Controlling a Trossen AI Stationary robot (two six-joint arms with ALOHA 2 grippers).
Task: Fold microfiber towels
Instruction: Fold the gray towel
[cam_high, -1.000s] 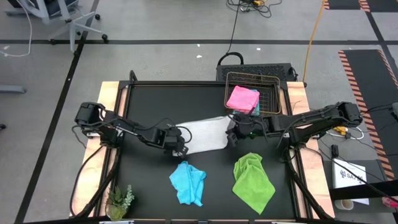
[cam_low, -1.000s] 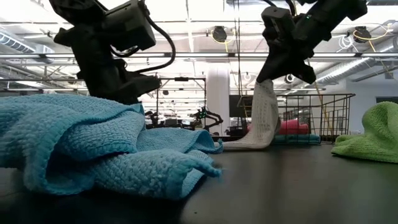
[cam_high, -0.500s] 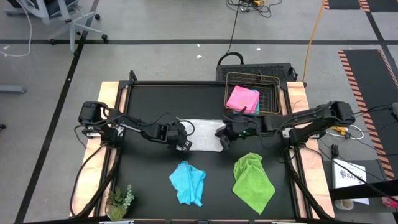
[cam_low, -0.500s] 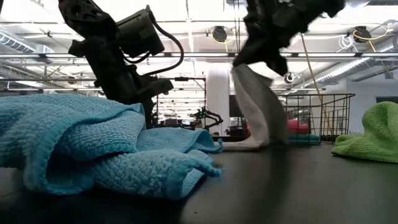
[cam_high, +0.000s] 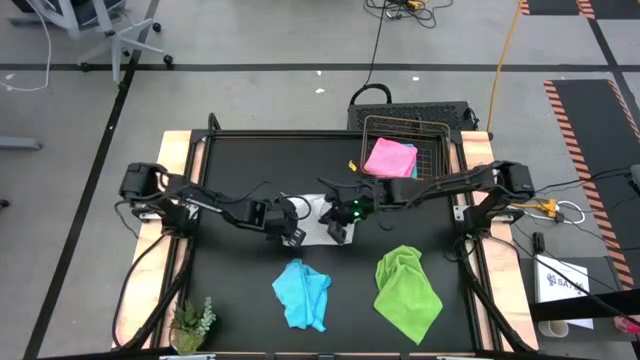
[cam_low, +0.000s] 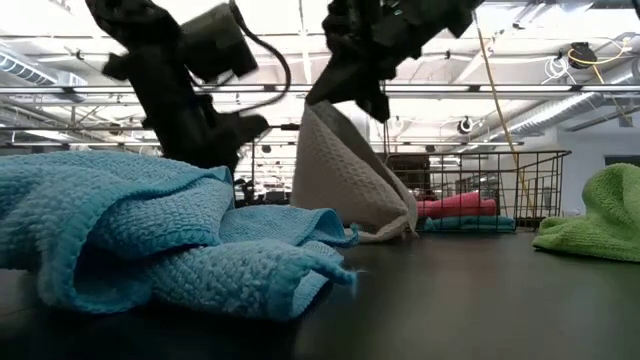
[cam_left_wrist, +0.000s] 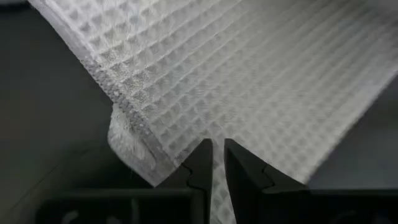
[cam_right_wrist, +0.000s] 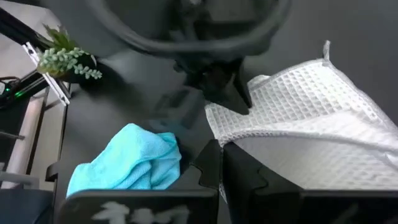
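The left claw (cam_high: 291, 224) is just over one edge of the white-grey towel (cam_high: 318, 222) near the middle of the black bench (cam_high: 240, 160); in the left wrist view its two dark fingers (cam_left_wrist: 200, 167) are standing almost together with the waffle-weave cloth (cam_left_wrist: 249, 81) showing below them through the gap and spreading away in front. The right claw (cam_high: 338, 226) is sitting just beside it, reaching in from the right side, and is clamped tight on the opposite edge of the same towel. In the low view this claw (cam_low: 350, 95) is holding its edge up off the bench, so the towel (cam_low: 345, 185) is hanging from it as a tent-like fold whose lower part is resting on the bench surface. The right wrist view is showing the cloth (cam_right_wrist: 311, 124) curving over itself right ahead of the closed fingers (cam_right_wrist: 211, 165), with the left claw (cam_right_wrist: 217, 87) just over the far edge.

Outward from the two claws, a crumpled light blue towel (cam_high: 302, 293) is lying near the front edge of the bench, just in front of the white-grey one and apart from it. A lime green towel (cam_high: 406, 288) is lying to its right. At the back right, a wire basket (cam_high: 440, 150) is holding a pink towel (cam_high: 390, 158), with a strip of another light blue towel (cam_low: 470, 224) showing beneath it. A small green plant (cam_high: 193, 322) is standing at the front left corner.
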